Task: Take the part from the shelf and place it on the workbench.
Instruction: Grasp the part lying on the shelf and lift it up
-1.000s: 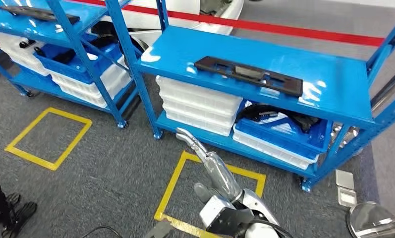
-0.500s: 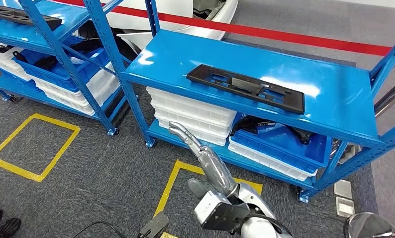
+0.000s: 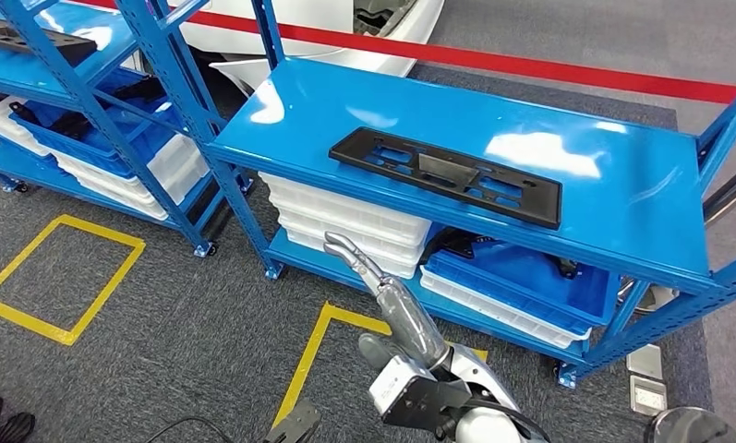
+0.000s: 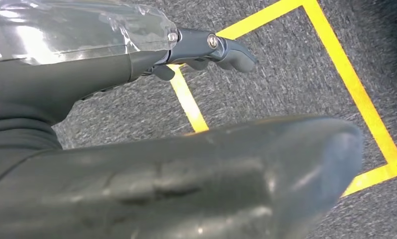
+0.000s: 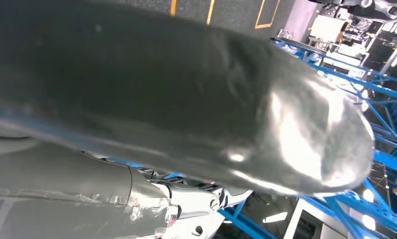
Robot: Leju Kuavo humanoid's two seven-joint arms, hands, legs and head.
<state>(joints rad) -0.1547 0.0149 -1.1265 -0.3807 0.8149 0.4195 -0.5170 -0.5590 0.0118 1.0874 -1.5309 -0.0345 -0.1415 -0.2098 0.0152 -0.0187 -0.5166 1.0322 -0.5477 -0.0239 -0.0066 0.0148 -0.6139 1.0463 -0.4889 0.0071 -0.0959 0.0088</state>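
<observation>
The part [image 3: 447,175], a long flat black plastic frame, is lying on the top deck of the blue shelf [image 3: 622,175], a bit skewed and nowhere near either hand, so nothing's been picked up yet.

What's changed over the last second is mostly the camera. The whole scene has slid, the shelf now sits lower and more central and looks bigger, and the yellow floor square [image 3: 59,281] has drifted toward the left edge. So I'd say the robot is stepping up and squaring itself to the shelf, not that anything on it moved. The part's spot on the deck looks the same. My read is that it's still in the approach phase and the reach comes next.

The right hand [image 3: 364,268] hangs low in front of the shelf's lower level, fingers loosely extended and holding nothing.

The left wrist view adds what the head view can't: the fingers [image 4: 221,47] are over grey carpet and yellow tape, clearly empty. The right wrist view is a blurry thumb [image 5: 196,99] with blue racking behind it, so I can't tell from it how the right hand's fingers are set.
</observation>
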